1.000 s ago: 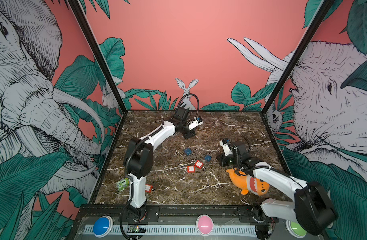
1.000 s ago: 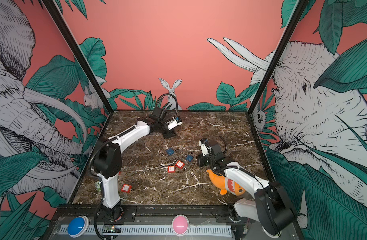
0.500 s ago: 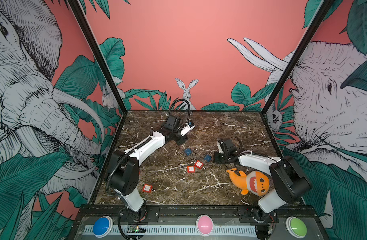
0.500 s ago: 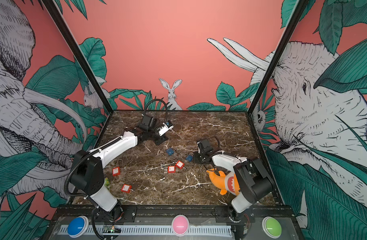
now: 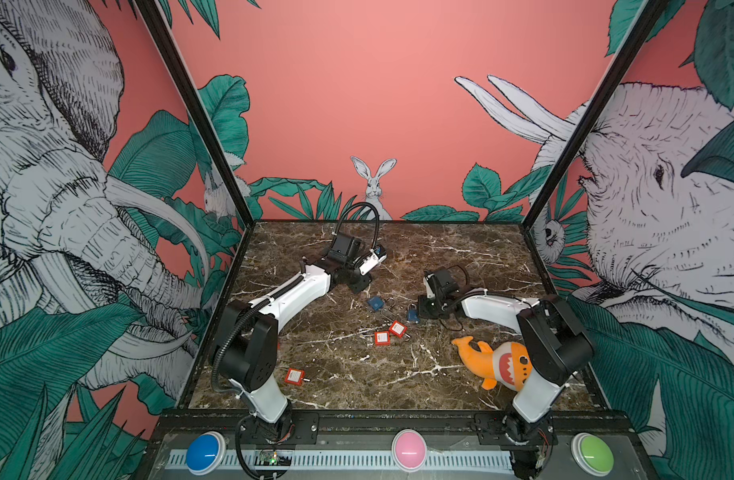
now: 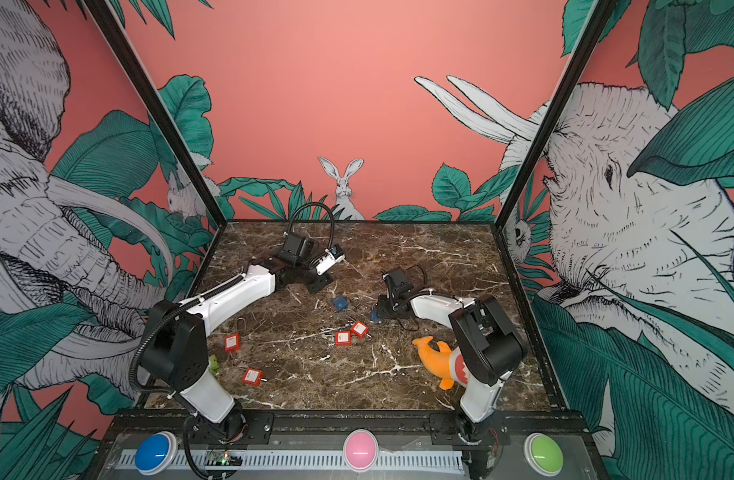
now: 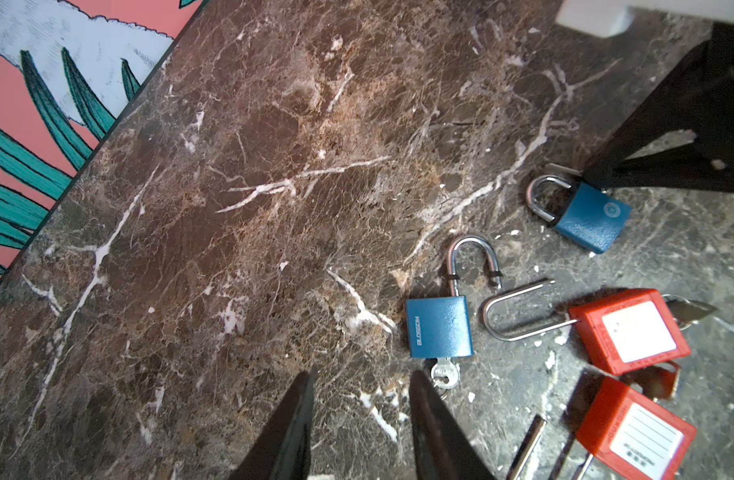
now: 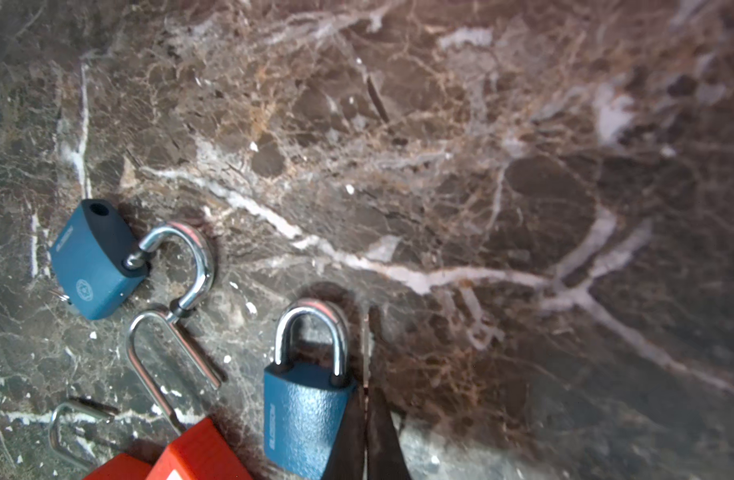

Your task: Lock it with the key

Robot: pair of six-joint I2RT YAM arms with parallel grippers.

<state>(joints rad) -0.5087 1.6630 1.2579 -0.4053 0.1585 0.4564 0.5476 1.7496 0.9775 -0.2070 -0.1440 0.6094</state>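
An open blue padlock lies mid-table with a silver key in its base; both top views show it. My left gripper hovers open just beside that key, with nothing between its fingers. A second blue padlock, shackle closed, lies to the right. My right gripper is shut right against its side. A thin key blade sticks out edge-on from between the right gripper's fingers.
Two red padlocks with long open shackles lie just in front of the blue ones. Other red padlocks lie front left. An orange shark toy lies front right. Coloured buttons line the front rail.
My left gripper has come forward and left from the back, down toward the open blue padlock. My right gripper has shifted left to the closed blue padlock. Both jaws stand unchanged.
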